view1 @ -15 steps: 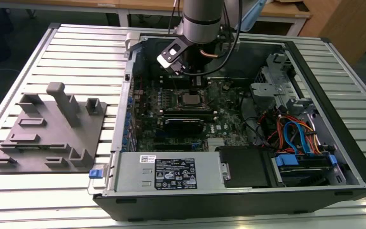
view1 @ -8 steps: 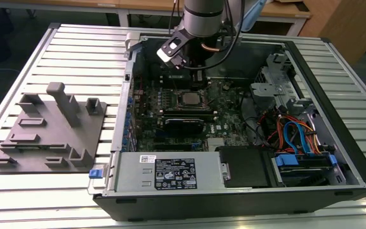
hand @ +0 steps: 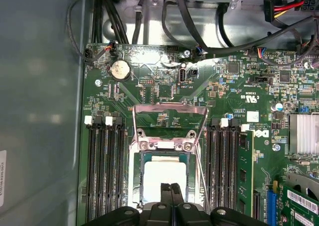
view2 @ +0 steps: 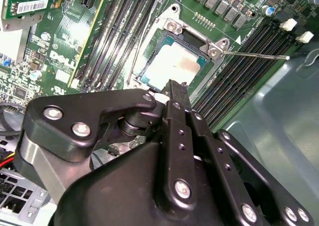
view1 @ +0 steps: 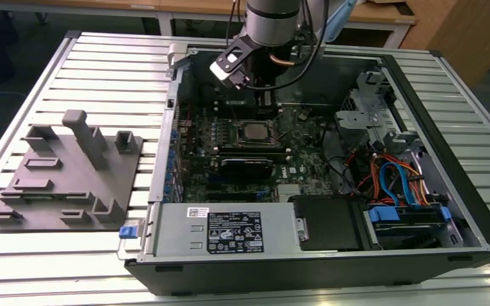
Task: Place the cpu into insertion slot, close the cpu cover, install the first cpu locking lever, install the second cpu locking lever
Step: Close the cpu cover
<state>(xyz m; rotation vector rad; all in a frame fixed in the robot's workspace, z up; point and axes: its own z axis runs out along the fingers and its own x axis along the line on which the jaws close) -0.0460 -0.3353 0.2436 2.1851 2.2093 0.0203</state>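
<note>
Silvery cpu (hand: 160,170) lies seated in the slot (hand: 141,183), with the cover (hand: 169,107) raised open. The gripper (hand: 169,187), fingers pressed together and empty, hangs just above the cpu. Cover-closing seems in hand, which calls for tipping the frame down.

Second wrist view: gripper (view2: 176,89) linkage covers the side of the cpu (view2: 172,66) nearest the fingertips; the same side of the cpu cover (view2: 193,35) is hidden, so whether it lies fully flat cannot be told.

First wrist view: cpu partly behind the fingertips (hand: 165,193); the rest is cut off by the picture's edge, but the cover's side rails show.

Exterior view: cpu too small to judge its seating; arm (view1: 270,19) cropped by the upper edge.
</note>
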